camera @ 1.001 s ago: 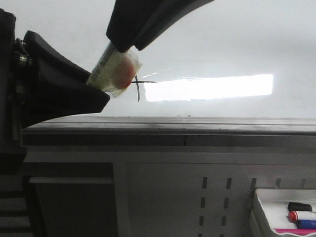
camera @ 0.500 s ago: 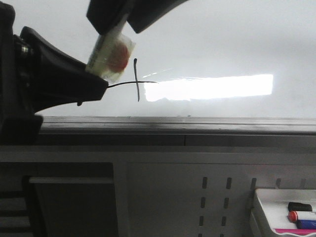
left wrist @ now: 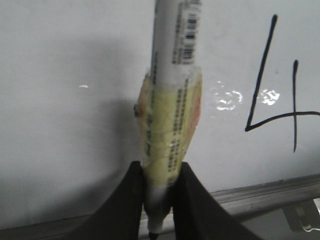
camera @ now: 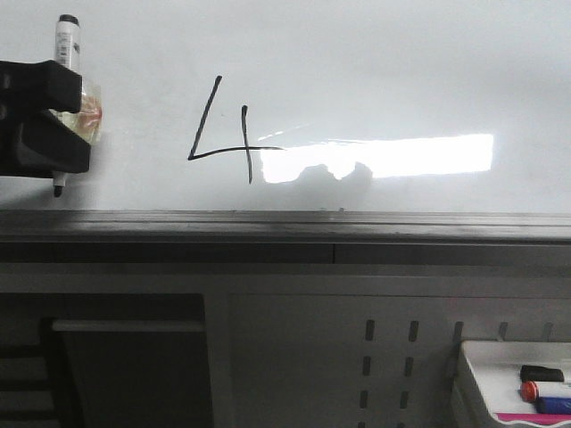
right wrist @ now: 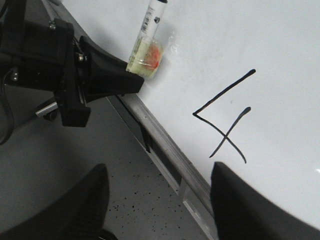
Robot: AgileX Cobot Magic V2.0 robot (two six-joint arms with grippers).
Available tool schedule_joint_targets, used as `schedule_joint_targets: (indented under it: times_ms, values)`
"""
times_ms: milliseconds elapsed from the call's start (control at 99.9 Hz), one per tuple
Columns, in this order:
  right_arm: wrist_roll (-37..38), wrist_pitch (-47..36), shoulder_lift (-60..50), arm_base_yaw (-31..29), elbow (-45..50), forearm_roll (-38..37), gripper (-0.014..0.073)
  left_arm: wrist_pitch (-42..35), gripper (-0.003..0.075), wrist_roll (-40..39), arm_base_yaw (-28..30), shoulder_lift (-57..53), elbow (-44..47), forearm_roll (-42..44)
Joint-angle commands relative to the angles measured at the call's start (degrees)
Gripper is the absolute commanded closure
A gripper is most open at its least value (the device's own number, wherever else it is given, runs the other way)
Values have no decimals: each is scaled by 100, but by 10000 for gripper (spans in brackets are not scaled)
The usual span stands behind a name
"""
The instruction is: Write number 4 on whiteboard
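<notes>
Leftmost, the left gripper [camera: 55, 125] has its jaws clamped on an upright marker [camera: 67, 40]. Right of those jaws, apart, the number 4 [camera: 227, 134] stands on the whiteboard [camera: 401, 71]. The right gripper [right wrist: 157, 200] looks spread wide, though only blurred fingers [right wrist: 75, 210] show.

Robotics lab or test workshop. Large glossy white whiteboard [camera: 401, 71] on grey metal lower edge [camera: 357, 227], rectangular ceiling-light glare. Below it, grey perforated metal panel [camera: 393, 357] with slots. Small white tray [camera: 473, 374] of markers at lower right corner. Grey speckled floor [right wrist: 135, 200], loose cabling.
</notes>
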Motion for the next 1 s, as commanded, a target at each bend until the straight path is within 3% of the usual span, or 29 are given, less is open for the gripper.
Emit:
schedule_joint_targets:
  times_ms: [0, 210, 280, 400, 490, 640, 690, 820, 851, 911, 991]
  values:
    - [-54, -378, -177, -27, -173, -5, 202, -27, 741, -51, 25, 1, -379, -88]
    - [-54, -328, -177, -27, -173, 15, 202, 188, 727, -51, 25, 311, -742, -101]
    - [-54, -313, -177, -27, -173, 15, 202, 198, 655, -51, 25, 416, -808, -101]
    - [-54, -221, -177, -27, -173, 15, 202, 93, 465, -51, 35, 509, -818, -101]
    - [-54, -164, -177, -27, -173, 15, 202, 57, 414, -51, 88, 512, -818, -115]
    - [-54, -125, -237, -27, -163, -179, 284, 27, 416, -40, 134, 395, -818, -55]
    - [-54, -125, -294, -27, -151, -243, 363, 54, 416, -40, 134, 270, -818, 72]
    - [-54, -116, -553, -27, -151, -343, 669, 311, 418, -1, 134, -249, -807, 268]
    - [-54, -133, -622, -27, -151, -345, 659, 373, 424, -1, 134, -433, -793, 321]
    - [-54, -233, -798, -27, -92, -356, 657, 545, 484, -1, 134, -760, -748, 323]
    - [-54, -647, -1102, -27, 171, -356, 657, 627, 683, -1, 123, -1291, -643, 377]
